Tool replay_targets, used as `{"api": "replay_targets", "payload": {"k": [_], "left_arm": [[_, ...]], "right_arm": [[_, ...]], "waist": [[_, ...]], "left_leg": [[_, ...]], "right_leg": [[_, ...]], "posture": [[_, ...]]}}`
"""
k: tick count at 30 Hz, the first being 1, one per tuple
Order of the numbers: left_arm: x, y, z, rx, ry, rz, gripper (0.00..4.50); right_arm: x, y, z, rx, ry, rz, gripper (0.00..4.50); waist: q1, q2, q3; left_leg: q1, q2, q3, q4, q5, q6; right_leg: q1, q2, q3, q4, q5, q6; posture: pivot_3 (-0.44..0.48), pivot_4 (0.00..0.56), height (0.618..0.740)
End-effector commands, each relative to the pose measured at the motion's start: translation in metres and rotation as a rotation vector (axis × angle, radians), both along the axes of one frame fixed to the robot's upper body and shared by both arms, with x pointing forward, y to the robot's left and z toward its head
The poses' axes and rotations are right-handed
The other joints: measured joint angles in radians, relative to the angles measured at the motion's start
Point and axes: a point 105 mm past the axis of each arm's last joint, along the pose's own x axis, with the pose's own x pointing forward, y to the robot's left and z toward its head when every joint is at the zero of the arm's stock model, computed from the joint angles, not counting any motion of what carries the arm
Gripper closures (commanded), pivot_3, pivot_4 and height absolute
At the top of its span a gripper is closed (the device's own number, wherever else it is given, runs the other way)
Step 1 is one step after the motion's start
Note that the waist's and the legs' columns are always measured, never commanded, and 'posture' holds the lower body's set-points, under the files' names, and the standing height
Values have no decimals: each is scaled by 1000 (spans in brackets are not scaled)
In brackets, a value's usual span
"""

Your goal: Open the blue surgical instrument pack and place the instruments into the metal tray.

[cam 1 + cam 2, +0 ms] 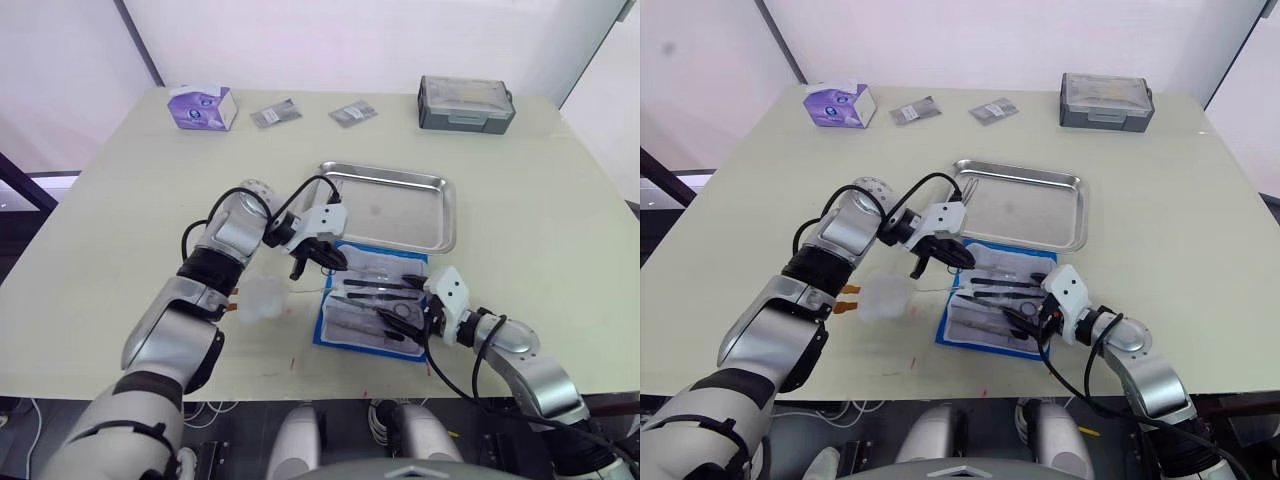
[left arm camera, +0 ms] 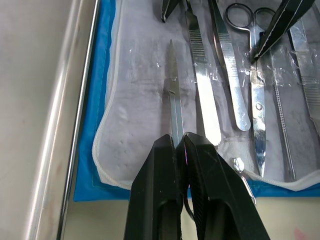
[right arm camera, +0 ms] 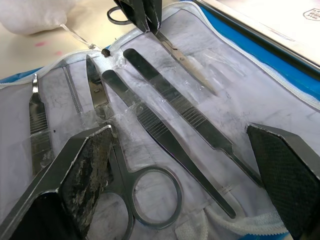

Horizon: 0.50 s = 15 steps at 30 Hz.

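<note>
While our left gripper (image 2: 181,142) sits over the far-left part of the blue surgical instrument pack (image 1: 372,298), its two black fingers are pressed together on the handle end of one slim pointed instrument (image 2: 173,95), which lies flat on the whitish lining, its tip pointing away from the fingers. Just left of that gripper on the desk (image 1: 120,200) we see a crumpled whitish wad (image 1: 262,298), touching nothing of the pack that we can make out.

We see the pack lying unfolded on the desk, directly in front of the metal tray (image 1: 438,232), its far edge just beside the tray's near rim. Its lining carries the instruments (image 3: 165,117) side by side: flat tweezers, a scalpel-like handle and a pair of scissors (image 3: 142,197) with ring handles.

At the pack's right end we have our right gripper (image 3: 182,165) spread wide, one finger on each side of the scissors' rings and the tweezers' ends, closing on none of them. We cannot tell whether its fingertips touch the lining.

Along the far edge of the desk stand a purple tissue box (image 1: 202,106), two small grey packets (image 1: 312,113) and a grey lidded box (image 1: 465,103).
</note>
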Motion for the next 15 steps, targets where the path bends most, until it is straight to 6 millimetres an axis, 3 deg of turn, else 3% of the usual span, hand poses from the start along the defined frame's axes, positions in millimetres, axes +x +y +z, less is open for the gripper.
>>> {"api": "replay_targets", "payload": {"k": [1, 15], "left_arm": [[0, 0, 18, -1, -33, -33, 4481], [-2, 40, 27, 61, -46, 14, 4481]], "right_arm": [[-12, -11, -47, -91, 186, -42, 0], [-13, -10, -48, -91, 187, -36, 0]], "waist": [[0, 0, 0], [-2, 0, 0]], "left_leg": [[0, 0, 0, 0, 0, 0], [0, 0, 0, 0, 0, 0]], "right_leg": [[0, 0, 0, 0, 0, 0], [0, 0, 0, 0, 0, 0]], "posture": [[0, 150, 738], [0, 150, 738]]}}
